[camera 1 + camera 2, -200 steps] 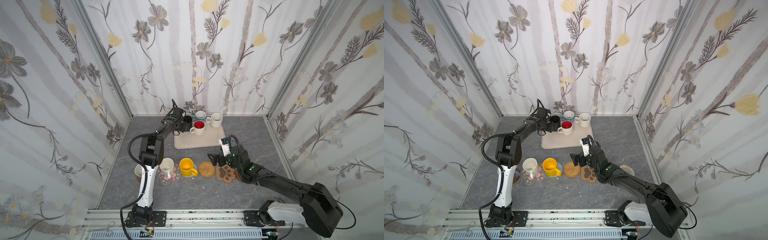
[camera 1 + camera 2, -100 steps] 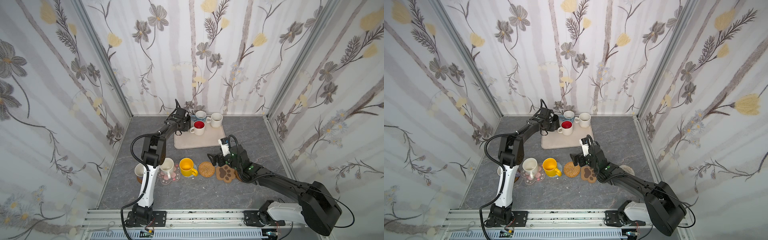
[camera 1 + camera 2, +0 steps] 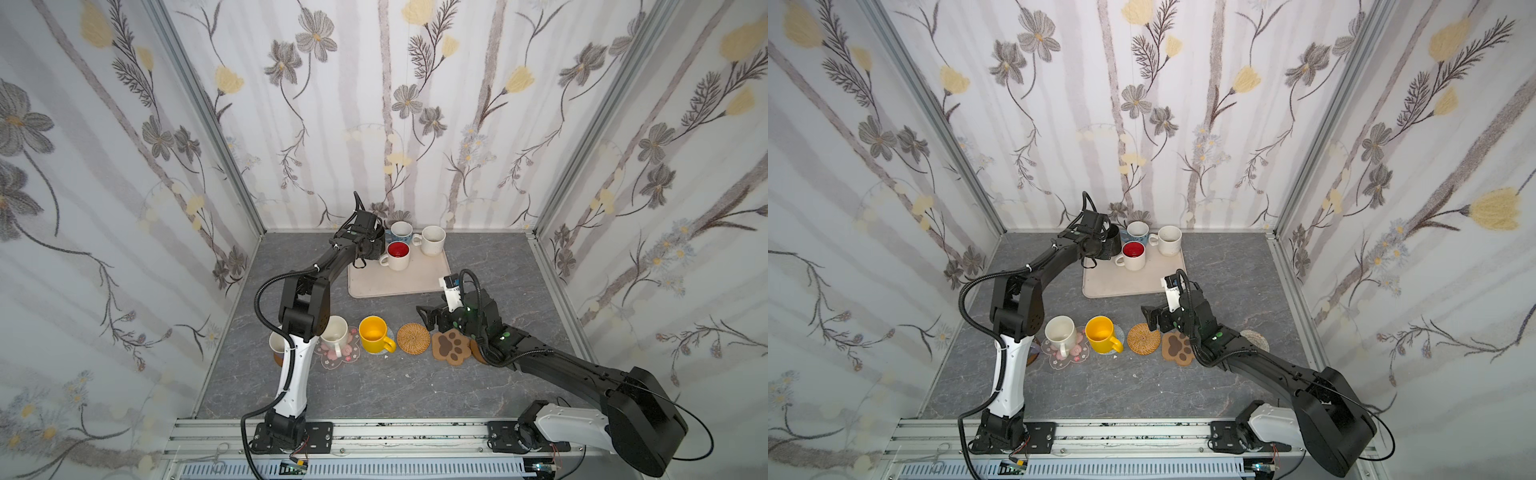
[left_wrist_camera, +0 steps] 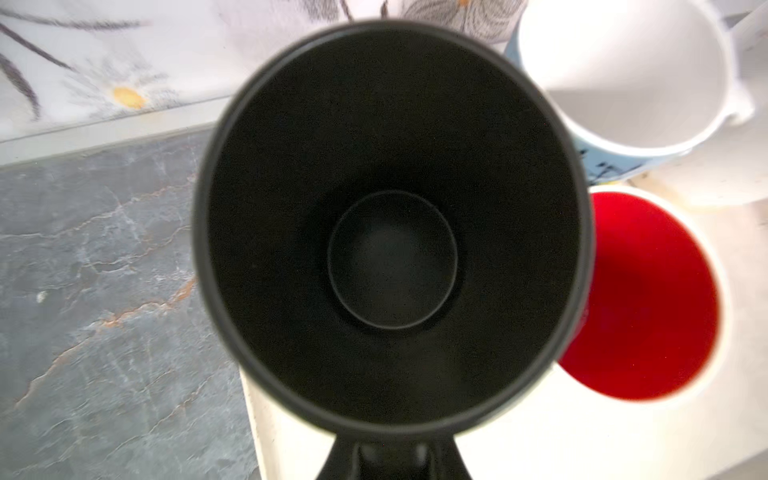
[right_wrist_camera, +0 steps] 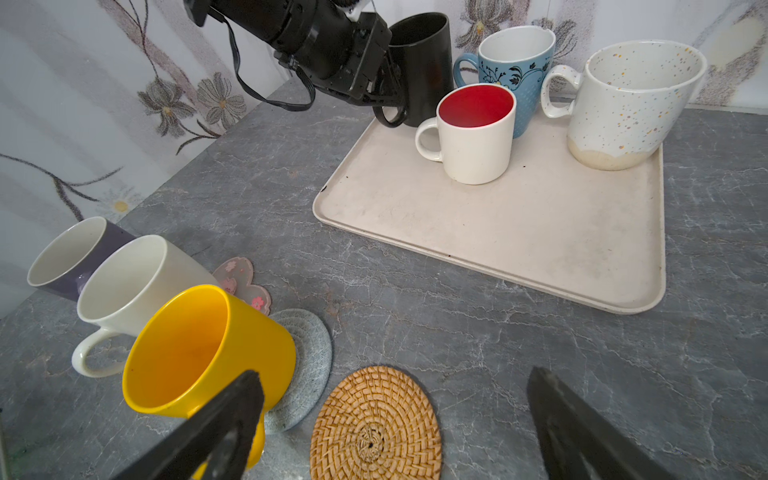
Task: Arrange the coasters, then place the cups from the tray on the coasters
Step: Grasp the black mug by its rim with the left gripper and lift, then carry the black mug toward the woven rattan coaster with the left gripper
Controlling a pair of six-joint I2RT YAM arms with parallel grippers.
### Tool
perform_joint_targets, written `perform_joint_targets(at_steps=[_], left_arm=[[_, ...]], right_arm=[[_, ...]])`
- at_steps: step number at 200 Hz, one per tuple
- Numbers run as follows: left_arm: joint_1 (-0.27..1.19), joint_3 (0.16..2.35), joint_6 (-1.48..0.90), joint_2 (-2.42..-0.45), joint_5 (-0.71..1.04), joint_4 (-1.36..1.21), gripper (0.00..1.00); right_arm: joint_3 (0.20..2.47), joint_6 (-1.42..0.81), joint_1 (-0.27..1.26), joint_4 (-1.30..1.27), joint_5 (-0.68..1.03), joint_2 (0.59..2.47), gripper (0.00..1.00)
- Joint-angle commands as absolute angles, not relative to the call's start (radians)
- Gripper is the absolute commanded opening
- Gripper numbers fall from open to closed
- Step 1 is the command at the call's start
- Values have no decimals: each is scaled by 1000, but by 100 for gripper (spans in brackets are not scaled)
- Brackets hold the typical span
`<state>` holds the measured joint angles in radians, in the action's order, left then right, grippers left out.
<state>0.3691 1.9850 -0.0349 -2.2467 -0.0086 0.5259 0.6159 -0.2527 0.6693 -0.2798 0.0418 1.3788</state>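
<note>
Four cups (image 3: 432, 240) to go: clamps left end effector (image 5: 388, 97) on black mug (image 5: 424, 62) at tray (image 5: 498, 232) corner, right end effector (image 3: 424, 316) spread idle. Next, likely calls for lifting clear of red-lined mug (image 5: 473, 137).

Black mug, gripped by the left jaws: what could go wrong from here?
Black mug is held only by its handle, so it may swing or slip. The red-lined mug and blue mug stand close beside it and could be knocked. The right jaws hang open by the rattan coaster, crowding that landing spot.
</note>
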Motion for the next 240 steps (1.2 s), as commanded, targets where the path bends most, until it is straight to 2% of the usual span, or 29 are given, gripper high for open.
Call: perform_joint_targets(at_steps=[1,113,240], left_arm=[[374,1968,-92,-2184,-34,470,0],[490,1671,-304,-1885,-37,472,0],[753,1432,-477,-1716,-149,469,0]], right_arm=[[608,-267,660,-322,34,1366,100],[547,-341,548,-362,42,1320,100],[537,-394,474,-364,50,1361,100]])
